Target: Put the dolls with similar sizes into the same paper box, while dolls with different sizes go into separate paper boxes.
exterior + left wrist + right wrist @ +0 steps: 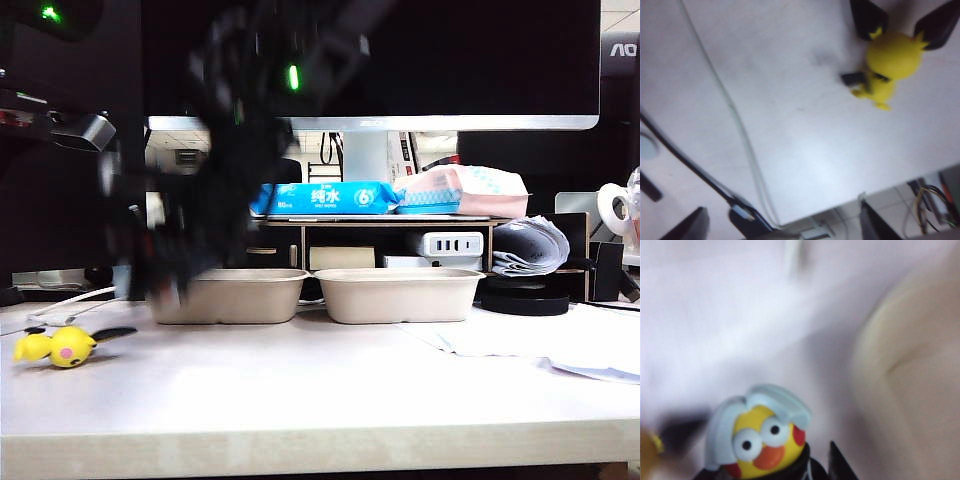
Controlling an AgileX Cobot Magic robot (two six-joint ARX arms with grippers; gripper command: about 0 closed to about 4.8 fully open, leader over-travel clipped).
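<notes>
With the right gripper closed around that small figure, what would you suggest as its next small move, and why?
Probably lift and carry it over the nearest paper box. The right gripper is clamped on the blue-haired yellow-faced doll, with the tray's rim just beside it. The left gripper hangs open above the table near the yellow doll.

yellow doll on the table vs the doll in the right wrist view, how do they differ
The yellow doll has black pointed ears; the capped doll wears a pale blue-white rounded cap and has an orange beak.
The yellow doll lies free on the table, under the open left gripper; the capped doll sits between the right gripper's jaws, beside a paper box.
Both have yellow faces.
</notes>
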